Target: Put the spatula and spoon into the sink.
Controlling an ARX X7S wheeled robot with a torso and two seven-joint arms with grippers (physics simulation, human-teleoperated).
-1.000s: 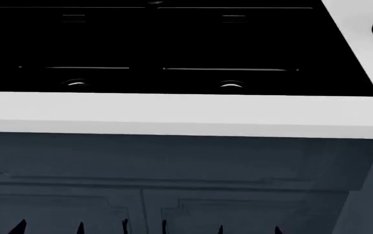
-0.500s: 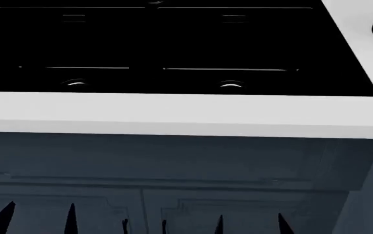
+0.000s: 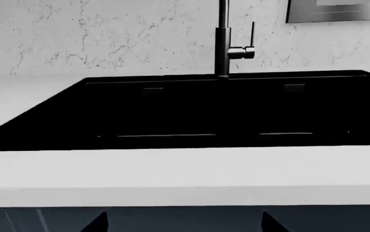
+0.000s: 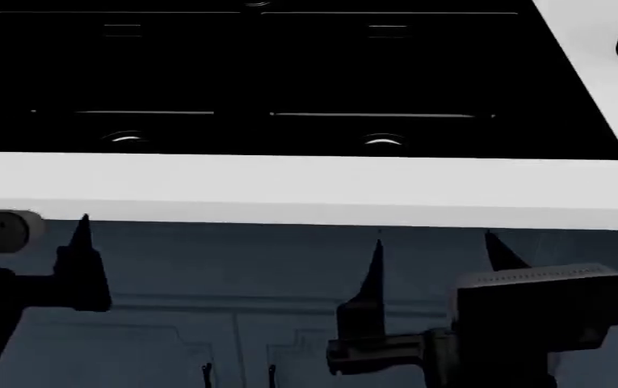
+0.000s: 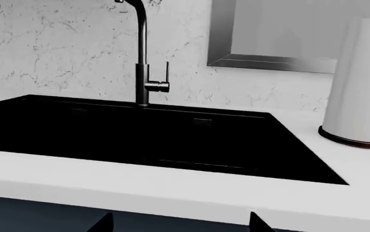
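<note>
1. White countertop (image 4: 287,182), smooth and matte, carries the sink (image 4: 287,73) set flush into it; below its front edge run dark blue-grey cabinet doors (image 4: 233,323) with recessed panels.
2. Speckled white stone backsplash (image 3: 107,38) rises behind the counter's rear edge; a grey metal-framed window (image 5: 269,34) sits above it.
3. The sink is a matte black rectangle with two basins; each shows a round shiny drain (image 4: 125,139) near the front wall; a tall, slim dark metal faucet (image 3: 223,43) with a thin side lever stands at its rear rim.
4. A white cylindrical paper-towel roll (image 5: 362,77) on a dark round base stands near the counter's right rear corner.
5. Neither spatula nor spoon shows in any view.
6. The left gripper (image 4: 28,242) hangs in front of the cabinet below the counter edge; both pointed black fingers are clear, spread apart.
7. The right gripper (image 4: 433,246) has its tapered black fingers spread apart, empty.
</note>
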